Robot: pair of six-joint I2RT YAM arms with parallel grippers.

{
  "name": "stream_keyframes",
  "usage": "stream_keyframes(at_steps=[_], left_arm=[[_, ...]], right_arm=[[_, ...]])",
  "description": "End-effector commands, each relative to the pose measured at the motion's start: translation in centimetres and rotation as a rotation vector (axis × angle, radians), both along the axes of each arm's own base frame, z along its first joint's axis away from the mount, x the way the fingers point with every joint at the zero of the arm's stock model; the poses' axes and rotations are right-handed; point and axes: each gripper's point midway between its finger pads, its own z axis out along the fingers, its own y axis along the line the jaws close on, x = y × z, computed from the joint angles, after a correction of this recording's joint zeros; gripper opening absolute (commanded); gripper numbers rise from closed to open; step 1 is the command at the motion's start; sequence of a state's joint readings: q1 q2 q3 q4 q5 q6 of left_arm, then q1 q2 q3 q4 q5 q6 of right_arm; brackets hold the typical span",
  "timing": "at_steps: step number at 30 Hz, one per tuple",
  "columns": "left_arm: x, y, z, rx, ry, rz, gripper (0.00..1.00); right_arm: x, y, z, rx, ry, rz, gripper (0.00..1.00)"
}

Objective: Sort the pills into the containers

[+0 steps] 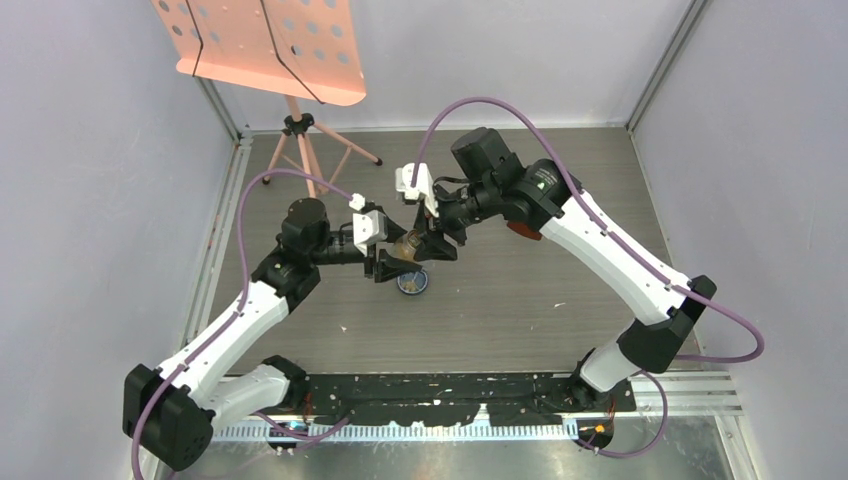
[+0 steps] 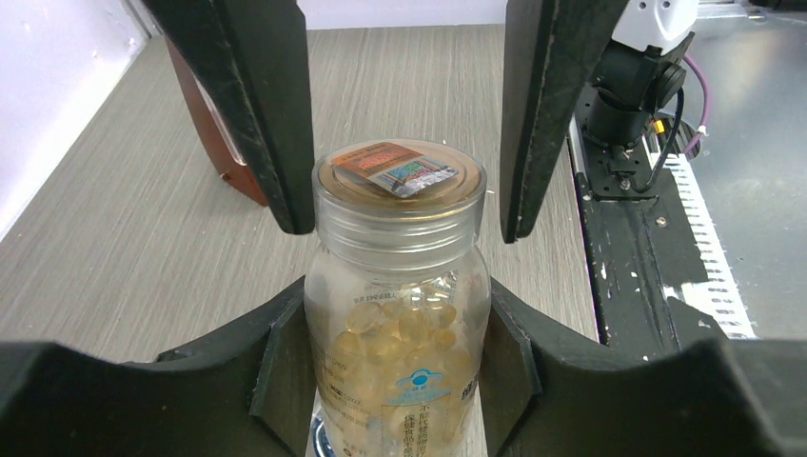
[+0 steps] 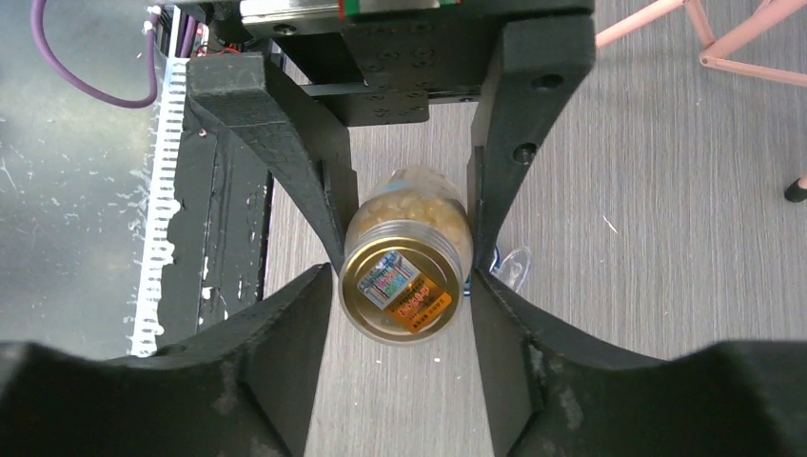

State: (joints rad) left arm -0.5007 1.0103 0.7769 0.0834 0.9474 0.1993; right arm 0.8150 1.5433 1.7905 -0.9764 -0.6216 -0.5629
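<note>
Over the middle of the table (image 1: 520, 310), the two grippers meet nose to nose on one bottle (image 2: 400, 257). Left gripper (image 1: 388, 262): fingers (image 3: 319, 181) about half open and clamped on the bottle's clear body, one each side. The bottle is lifted off the table and tilted, its top (image 3: 400, 293) facing the right gripper (image 1: 432, 243). Right gripper: fingers (image 2: 271, 124) also part open, straddling the foil-sealed top with its orange-and-white label. From its own wrist camera they look right against the neck. From the left wrist a thin gap shows on one side, so I can't tell if they actually grip. Pills (image 2: 404, 328), yellowish and glossy, are heaped inside the bottle. Blue dish (image 1: 413, 284) sits on the table just under and to the near side of the bottle; only a sliver of it shows from the wrist views. Left arm (image 1: 235, 325) folds out from its near-left base and reaches in toward the centre, wrist turned right. Right arm (image 1: 610, 245) arches up from the near-right base, forearm sloping left, wrist tipped down at the bottle. Pink music stand (image 1: 270, 45) stands at the far left.
</note>
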Motion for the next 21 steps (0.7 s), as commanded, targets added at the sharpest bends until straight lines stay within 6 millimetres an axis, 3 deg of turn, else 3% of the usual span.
stream_keyframes(at_steps=[1,4,10,21], left_arm=[[0.1,0.0,1.9,-0.021,-0.056,-0.022,0.0],[0.2,0.0,2.0,-0.02,-0.058,-0.01,0.0],[2.1,0.4,2.2,-0.024,-0.094,0.094,0.0],[5.6,1.3,3.5,-0.069,-0.17,0.285,0.0]], right_arm=[[-0.1,0.2,1.2,0.015,-0.057,0.021,0.57],[-0.1,0.3,1.2,0.022,-0.048,0.008,0.42],[-0.3,1.4,0.7,0.047,0.113,-0.11,0.3],[2.9,2.4,-3.8,-0.022,0.45,-0.769,0.21]])
